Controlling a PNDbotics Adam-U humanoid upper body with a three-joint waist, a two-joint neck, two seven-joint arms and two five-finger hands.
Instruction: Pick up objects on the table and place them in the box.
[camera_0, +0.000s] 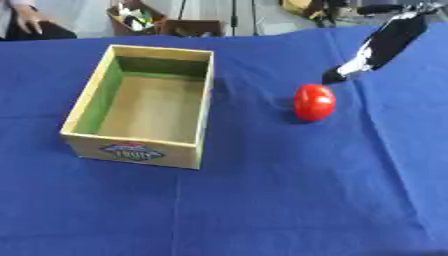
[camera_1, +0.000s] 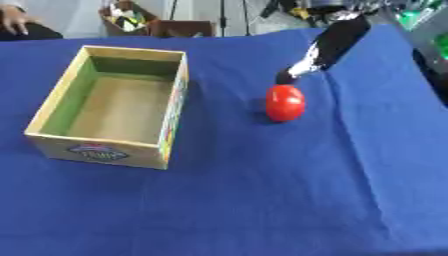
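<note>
A red, rounded, tomato-like object (camera_0: 314, 102) stands on the blue cloth right of centre. An open cardboard box (camera_0: 206, 107) with a green inner wall and a printed label on its front sits to the left, with nothing in it. My right arm reaches down from the upper right, black with a silver and white patch. Its hand (camera_0: 335, 75) shows as a dark tip just above and behind the red object, very close to it, and whether they touch is unclear. The hand is too blurred to read. My left hand shows in neither view.
The blue cloth (camera_0: 262, 200) covers the whole table, with creases on the right side. Beyond the far edge stand a brown crate holding items (camera_0: 136, 17) and another dark box (camera_0: 192, 27).
</note>
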